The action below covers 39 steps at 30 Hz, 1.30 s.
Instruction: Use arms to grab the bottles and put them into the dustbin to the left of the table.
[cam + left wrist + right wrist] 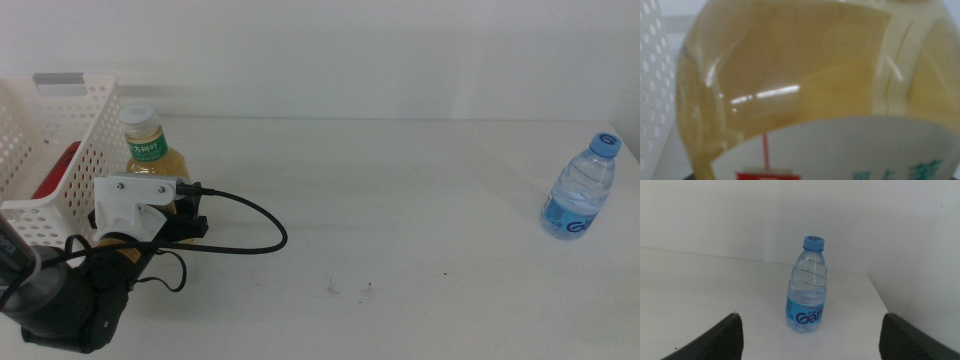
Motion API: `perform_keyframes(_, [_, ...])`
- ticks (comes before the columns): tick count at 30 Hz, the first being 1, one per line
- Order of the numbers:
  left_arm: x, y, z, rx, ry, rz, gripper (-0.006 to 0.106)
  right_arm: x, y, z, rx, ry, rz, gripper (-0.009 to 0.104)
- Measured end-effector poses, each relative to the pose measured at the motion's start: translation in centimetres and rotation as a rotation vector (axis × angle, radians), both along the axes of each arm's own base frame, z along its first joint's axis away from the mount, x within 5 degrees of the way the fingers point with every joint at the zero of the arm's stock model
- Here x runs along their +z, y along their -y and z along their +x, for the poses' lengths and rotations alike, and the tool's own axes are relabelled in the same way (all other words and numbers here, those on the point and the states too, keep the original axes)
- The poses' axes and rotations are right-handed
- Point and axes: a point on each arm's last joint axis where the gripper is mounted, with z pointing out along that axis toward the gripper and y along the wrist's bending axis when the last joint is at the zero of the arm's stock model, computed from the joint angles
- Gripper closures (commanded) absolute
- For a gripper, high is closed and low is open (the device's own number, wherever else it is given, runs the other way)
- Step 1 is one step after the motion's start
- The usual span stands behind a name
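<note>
White table (420,220), tea bottle (150,150) seemingly between left gripper (165,222) jaws

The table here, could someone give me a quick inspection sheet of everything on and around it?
Surface: white table, a few dark specks.
Job's things: tea bottle upright beside the basket; red can inside the basket; water bottle upright at far right.
Clutter: nothing seen.
Grippers: left gripper at the tea bottle, jaws hidden; right gripper open, facing the water bottle, apart from it.
Cables: black cable looping above the table.
Surroundings: plain white wall.
</note>
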Motion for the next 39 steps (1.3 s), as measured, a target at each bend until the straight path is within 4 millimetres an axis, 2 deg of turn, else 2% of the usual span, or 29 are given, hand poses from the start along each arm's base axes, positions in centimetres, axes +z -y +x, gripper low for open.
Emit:
perform_keyframes(2, [0.0, 0.0, 0.0, -0.002, 0.000, 0.000, 0.051, 0.0, 0.0, 0.0, 0.000, 0.000, 0.000, 0.002])
perform_keyframes(3, [0.0, 0.0, 0.0, -0.004, 0.002, 0.000, 0.064, 0.0, 0.0, 0.0, 0.000, 0.000, 0.000, 0.002])
perform_keyframes(5, [0.0, 0.1, 0.0, -0.008, 0.002, 0.003, 0.073, 0.0, 0.0, 0.0, 0.000, 0.000, 0.000, 0.002])
perform_keyframes(10, [0.4, 0.1, -0.9, -0.025, -0.010, 0.008, 0.075, 0.0, 0.0, 0.0, 0.000, 0.000, 0.000, 0.002])
perform_keyframes(14, [1.5, 0.0, -2.4, -0.044, -0.044, 0.026, 0.074, 0.0, 0.0, 0.0, 0.000, 0.000, 0.000, 0.002])
perform_keyframes(25, [9.9, -0.3, -5.2, -0.060, 0.017, 0.032, 0.074, 0.0, 0.0, 0.0, 0.000, 0.000, 0.000, 0.002])
perform_keyframes(33, [14.8, -0.8, -6.5, -0.014, -0.156, 0.038, 0.074, 0.0, 0.0, 0.0, 0.000, 0.000, 0.000, 0.002])
perform_keyframes(39, [18.2, -1.1, -7.1, 0.015, -0.202, 0.034, 0.074, 0.0, 0.0, 0.0, 0.000, 0.000, 0.000, 0.002])
